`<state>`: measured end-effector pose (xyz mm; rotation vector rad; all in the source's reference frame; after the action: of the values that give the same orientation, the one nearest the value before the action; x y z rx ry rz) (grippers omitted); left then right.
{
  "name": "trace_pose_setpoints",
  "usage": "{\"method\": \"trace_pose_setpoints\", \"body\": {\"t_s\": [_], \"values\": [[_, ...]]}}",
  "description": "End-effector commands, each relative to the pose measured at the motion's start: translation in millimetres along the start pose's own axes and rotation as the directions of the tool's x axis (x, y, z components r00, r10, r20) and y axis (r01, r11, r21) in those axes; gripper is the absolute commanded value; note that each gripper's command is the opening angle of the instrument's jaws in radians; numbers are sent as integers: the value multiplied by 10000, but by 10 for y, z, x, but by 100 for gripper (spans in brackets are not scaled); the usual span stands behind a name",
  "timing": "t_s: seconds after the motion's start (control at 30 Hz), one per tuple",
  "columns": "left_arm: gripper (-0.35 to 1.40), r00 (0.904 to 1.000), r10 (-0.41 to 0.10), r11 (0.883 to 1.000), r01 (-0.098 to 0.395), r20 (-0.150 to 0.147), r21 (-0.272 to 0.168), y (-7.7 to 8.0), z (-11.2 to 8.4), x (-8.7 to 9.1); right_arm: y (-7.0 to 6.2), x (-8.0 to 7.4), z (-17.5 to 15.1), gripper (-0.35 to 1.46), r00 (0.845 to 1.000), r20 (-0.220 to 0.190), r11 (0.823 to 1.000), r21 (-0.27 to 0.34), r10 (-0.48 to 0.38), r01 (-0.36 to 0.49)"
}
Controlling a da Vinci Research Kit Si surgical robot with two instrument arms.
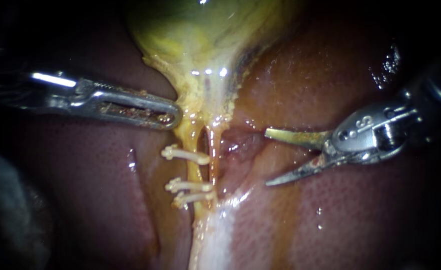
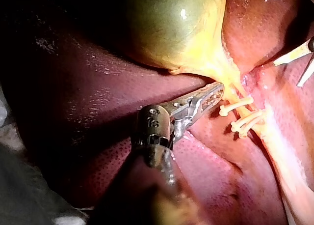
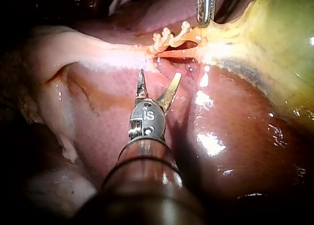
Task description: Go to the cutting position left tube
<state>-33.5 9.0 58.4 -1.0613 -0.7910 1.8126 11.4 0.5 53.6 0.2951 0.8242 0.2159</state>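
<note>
Background: glistening liver (image 1: 360, 220) surface, gallbladder (image 1: 200, 30).
Left instrument (image 1: 172, 117): jaws clenched on gallbladder neck, apparently to hold tubes taut.
Right instrument (image 1: 266, 158): blades parted, gripping nothing, short of target.
Left tube (image 1: 196, 172): lay ahead of those blades, beyond right tube (image 1: 213, 150), carrying three clips (image 1: 186, 155).
Right wrist view: showed slit between tubes dead ahead of blades, unclear from endoscope.

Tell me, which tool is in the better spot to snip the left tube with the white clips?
The right instrument. Its blades are open, hold nothing and point toward the left tube between the clips. The left instrument lies against the yellow tissue just under the gallbladder.
</note>
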Motion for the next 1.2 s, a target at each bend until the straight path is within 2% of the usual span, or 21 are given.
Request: {"method": "trace_pose_setpoints", "body": {"t_s": [0.03,0.2,0.3,0.43,0.6,0.73,0.9,1.07,1.2], "values": [[-35,10000,-2,10000,2,5,-12,1,-2,0,0,1,0,143,10000,-5,10000,4,-4,4],[-35,9999,-78,9999,79,81,-139,10,-24,11,0,1,0,143,10000,-6,10000,35,0,0],[-35,9999,-133,9999,133,27,-56,16,-43,18,0,3,1,143,10000,-6,9999,117,9,-9],[-35,9999,-154,9999,154,25,4,19,-57,19,-2,9,6,143,10000,-67,9993,360,37,-34],[-35,9999,-157,9999,157,15,19,20,-55,18,-9,22,16,143,9999,-146,9951,988,1,14],[-35,9999,-164,9999,164,1,41,22,-53,18,-16,35,32,143,9981,-167,9870,1505,594,-562],[-35,9999,-169,9998,169,-4,50,25,-53,18,-24,46,56,143,9898,-541,9744,1907,1318,-1193],[-35,9999,-170,9998,170,-6,52,25,-52,18,-26,50,73,143,9836,-678,9618,2306,1672,-1476],[-35,9999,-171,9998,171,-7,53,25,-52,18,-26,46,85,143,9797,-621,9541,2464,1907,-1701]]}}
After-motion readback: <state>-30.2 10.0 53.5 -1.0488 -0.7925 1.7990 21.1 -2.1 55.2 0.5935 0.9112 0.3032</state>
